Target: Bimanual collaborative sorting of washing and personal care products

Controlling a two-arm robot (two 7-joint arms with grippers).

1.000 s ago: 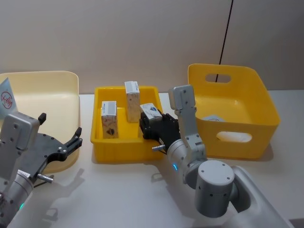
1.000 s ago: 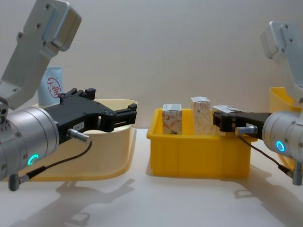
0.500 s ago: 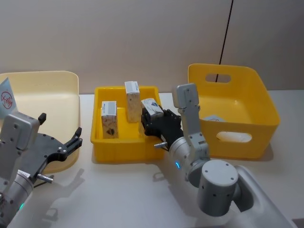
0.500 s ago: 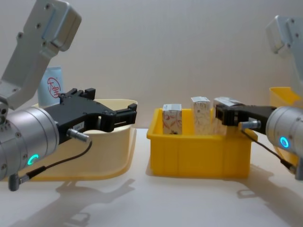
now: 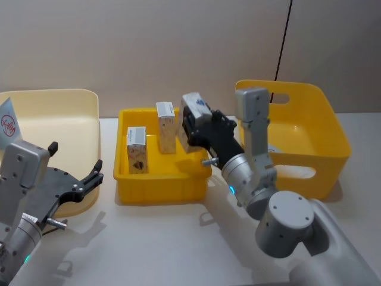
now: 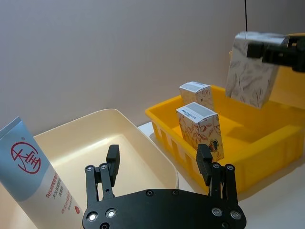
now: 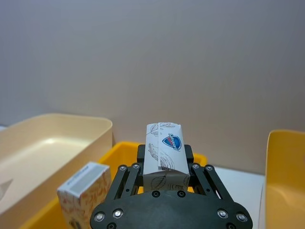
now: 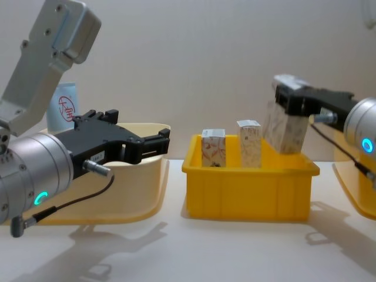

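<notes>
Right gripper [image 5: 193,125] clamped on a carton [image 5: 191,113], now lifted clear above the tray [image 5: 161,182]; a second ago the same carton sat low at the tray's right end with the jaws already around it. Half a second ago it was only just rising. In the chest view the carton [image 8: 286,120] hangs tilted, its bottom edge above the tray rim, right of the two cartons left standing

Right wrist view: carton [image 7: 165,152] pinched between both fingers, logo face toward the camera, seated deep in the grip

Two cartons remain upright in the tray: front one [image 5: 137,149] near the left wall, back one [image 5: 166,126] toward the far wall. Neither has shifted over the last second

Left gripper [image 8: 150,143] unmoved, jaws spread and holding nothing, hovering at the near edge of the cream bin [image 5: 65,113]. Tube [image 6: 35,179] with red circled mark stands leaning in that bin; its top shows behind the left arm in the chest view [image 8: 67,106]

Deep yellow bin [image 5: 309,140] just right of the tray, something pale lying in its bottom, partly hidden by the right arm

Judgement: pick is complete, lift clean, no drag on neighbours. The carry probably goes right to the deep bin. Two cartons still to sort. Risk: the tilted carton could clip the bin's near wall if carried low
</notes>
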